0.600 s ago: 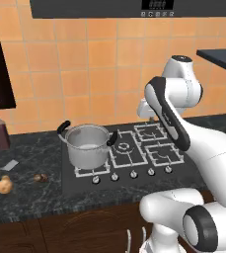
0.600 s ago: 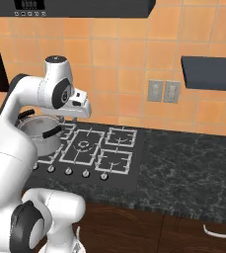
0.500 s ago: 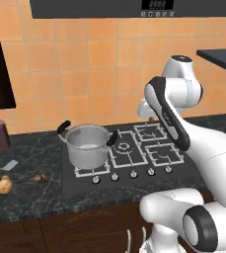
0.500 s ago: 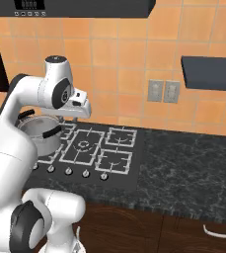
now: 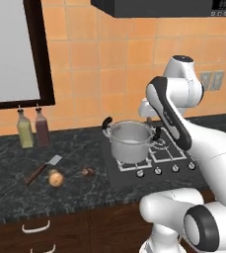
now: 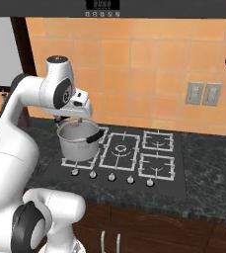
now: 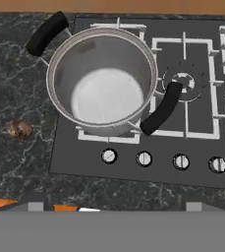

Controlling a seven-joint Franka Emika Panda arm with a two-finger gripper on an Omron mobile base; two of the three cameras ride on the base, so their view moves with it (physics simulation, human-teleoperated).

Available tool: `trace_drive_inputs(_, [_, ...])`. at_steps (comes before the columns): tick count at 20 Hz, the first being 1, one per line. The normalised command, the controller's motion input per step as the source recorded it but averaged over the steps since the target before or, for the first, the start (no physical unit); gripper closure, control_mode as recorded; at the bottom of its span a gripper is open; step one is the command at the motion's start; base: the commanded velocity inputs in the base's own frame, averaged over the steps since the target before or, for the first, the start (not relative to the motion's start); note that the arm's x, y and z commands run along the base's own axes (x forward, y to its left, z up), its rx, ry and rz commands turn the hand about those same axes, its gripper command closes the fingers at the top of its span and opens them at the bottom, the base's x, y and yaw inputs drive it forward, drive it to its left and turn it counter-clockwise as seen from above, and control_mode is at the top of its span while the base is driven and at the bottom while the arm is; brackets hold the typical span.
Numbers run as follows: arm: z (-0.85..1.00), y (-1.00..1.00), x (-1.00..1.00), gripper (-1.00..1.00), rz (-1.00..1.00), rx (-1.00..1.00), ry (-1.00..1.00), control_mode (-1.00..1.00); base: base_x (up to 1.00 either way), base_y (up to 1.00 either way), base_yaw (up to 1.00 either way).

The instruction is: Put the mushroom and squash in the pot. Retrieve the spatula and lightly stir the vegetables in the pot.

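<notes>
- I'm looking at a kitchen with orange wall tiles, a dark speckled stone counter [image 5: 16, 192] and a black gas hob [image 6: 156, 163] set into it; a dark-framed window [image 5: 13, 49] sits on the wall at the left of the left base view.
- The pot [image 5: 130, 141] stands on the hob's front left burner, upright, with a black handle on each of two opposite sides. From the hand view I see straight down into the pot [image 7: 104, 81], and its pale bottom holds nothing.
- The mushroom [image 5: 88, 172] lies on the counter just left of the hob, apart from the pot. In the hand view it shows as a small brown lump [image 7: 19, 129] on the stone beside the hob's edge.
- The squash [image 5: 56, 179] lies further left on the counter, near the mushroom but not touching it.
- The spatula [image 5: 41, 168] lies flat just behind and left of the squash, its silver blade toward the pot and its wooden handle pointing away to the front left.
- Two bottles [image 5: 33, 128], one yellowish and one dark red, stand side by side against the wall behind the spatula.
- My arm is folded high over the hob, with the hand [image 6: 77, 106] up in front of the pot. I cannot tell how wide the claw stands; the fingertips aren't clear from any camera.
- A row of knobs [image 7: 160, 160] runs along the hob's front edge.
</notes>
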Motion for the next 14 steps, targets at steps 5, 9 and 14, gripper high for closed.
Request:
trace_drive_inputs(5, [0.00, 0.00, 0.00, -1.00, 0.00, 0.00, 0.00, 1.00, 0.00, 0.81, 0.00])
trace_drive_inputs(9, [0.00, 0.00, 0.00, -1.00, 0.00, 0.00, 0.00, 1.00, 0.02, 0.50, 0.00])
trace_drive_inputs(14, [0.00, 0.00, 0.00, -1.00, 0.00, 0.00, 0.00, 1.00, 0.34, 0.49, 0.00])
